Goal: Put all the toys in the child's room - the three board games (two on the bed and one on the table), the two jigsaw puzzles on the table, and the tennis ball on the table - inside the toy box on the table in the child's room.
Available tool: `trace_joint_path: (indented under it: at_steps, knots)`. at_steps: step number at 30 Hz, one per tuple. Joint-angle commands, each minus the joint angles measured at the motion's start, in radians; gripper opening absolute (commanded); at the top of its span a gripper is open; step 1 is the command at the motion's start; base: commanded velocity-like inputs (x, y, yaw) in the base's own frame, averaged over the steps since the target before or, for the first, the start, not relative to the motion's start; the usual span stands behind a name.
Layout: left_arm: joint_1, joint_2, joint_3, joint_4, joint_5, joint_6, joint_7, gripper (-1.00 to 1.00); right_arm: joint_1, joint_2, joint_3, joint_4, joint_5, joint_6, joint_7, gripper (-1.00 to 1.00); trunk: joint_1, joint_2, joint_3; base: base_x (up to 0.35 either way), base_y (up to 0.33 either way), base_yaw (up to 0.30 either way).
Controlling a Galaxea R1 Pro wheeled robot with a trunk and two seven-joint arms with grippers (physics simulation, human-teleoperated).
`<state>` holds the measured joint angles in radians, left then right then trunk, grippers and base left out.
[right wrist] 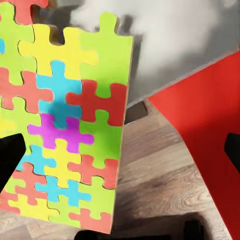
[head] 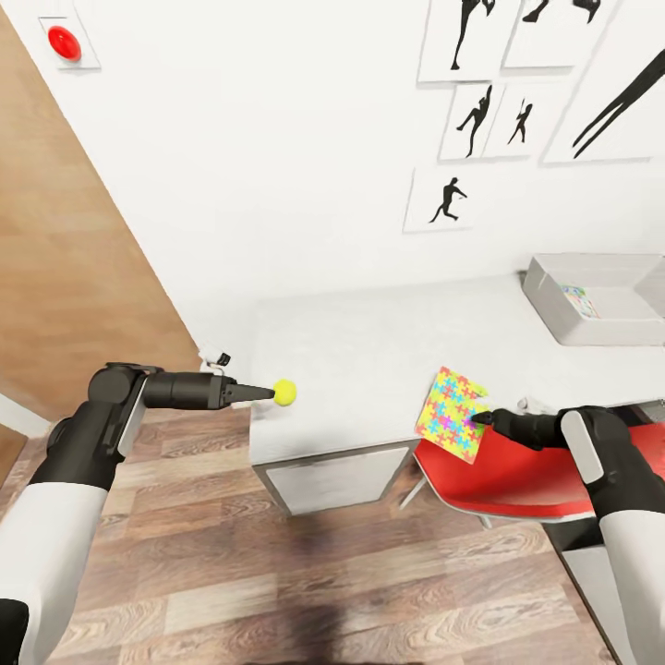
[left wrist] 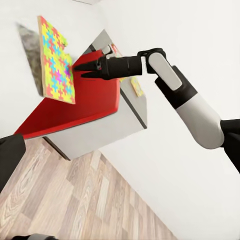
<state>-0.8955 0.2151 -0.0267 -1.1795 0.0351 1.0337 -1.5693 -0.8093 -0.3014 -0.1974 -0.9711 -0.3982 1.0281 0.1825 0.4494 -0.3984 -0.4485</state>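
The yellow tennis ball point(head: 285, 392) is near the left end of the white table point(head: 369, 342). My left gripper point(head: 271, 392) points at the ball with its tip above and short of it, and its jaw gap is hidden from above. The colourful jigsaw puzzle point(head: 452, 414) point(left wrist: 56, 62) point(right wrist: 70, 125) hangs tilted over the table's front edge. My right gripper point(head: 477, 420) point(left wrist: 77, 69) is open at its right edge. The grey toy box point(head: 554, 323) stands at the table's far right with a colourful item point(head: 574, 300) inside.
A red chair point(head: 499, 471) point(left wrist: 85, 110) point(right wrist: 210, 125) is tucked under the table just below the puzzle and my right arm. A white wall with black silhouette pictures point(head: 448, 199) rises behind the table. Wooden floor point(head: 277, 573) lies in front of it.
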Motion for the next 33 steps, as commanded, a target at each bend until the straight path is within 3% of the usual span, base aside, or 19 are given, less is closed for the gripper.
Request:
trace_joint_path:
  at_steps: [1,21,23,27,30,33]
  knots:
    - [-0.001,0.001,-0.002,0.0,0.003,0.011,-0.001,1.0,-0.001,0.0,-0.002,-0.006,0.013,0.004,0.019,1.0,0.001,-0.002,0.0,0.0,0.0,-0.096]
    - [0.006,0.001,-0.001,0.0,0.004,0.01,-0.001,1.0,0.0,-0.002,-0.004,-0.033,0.011,0.006,0.058,1.0,0.001,-0.002,0.031,0.0,0.0,-0.081]
    - [0.012,0.002,-0.001,-0.003,0.004,0.01,-0.001,1.0,0.007,-0.003,-0.007,-0.049,0.01,0.006,0.09,1.0,0.001,-0.002,0.034,0.0,0.0,-0.078]
    - [0.033,0.003,-0.001,-0.009,0.005,0.01,-0.001,1.0,0.072,-0.023,-0.024,-0.096,0.009,-0.005,0.254,1.0,0.001,-0.002,0.04,0.0,0.0,-0.076]
    - [0.059,0.005,0.0,-0.019,0.006,0.009,-0.001,1.0,0.119,-0.037,-0.065,-0.142,0.009,-0.012,0.396,1.0,0.001,-0.002,0.045,0.0,0.0,-0.069]
    - [0.081,0.006,0.0,-0.025,0.007,0.008,-0.001,1.0,0.16,-0.039,-0.118,-0.173,0.009,-0.014,0.493,1.0,0.001,-0.002,0.049,0.0,0.0,-0.04]
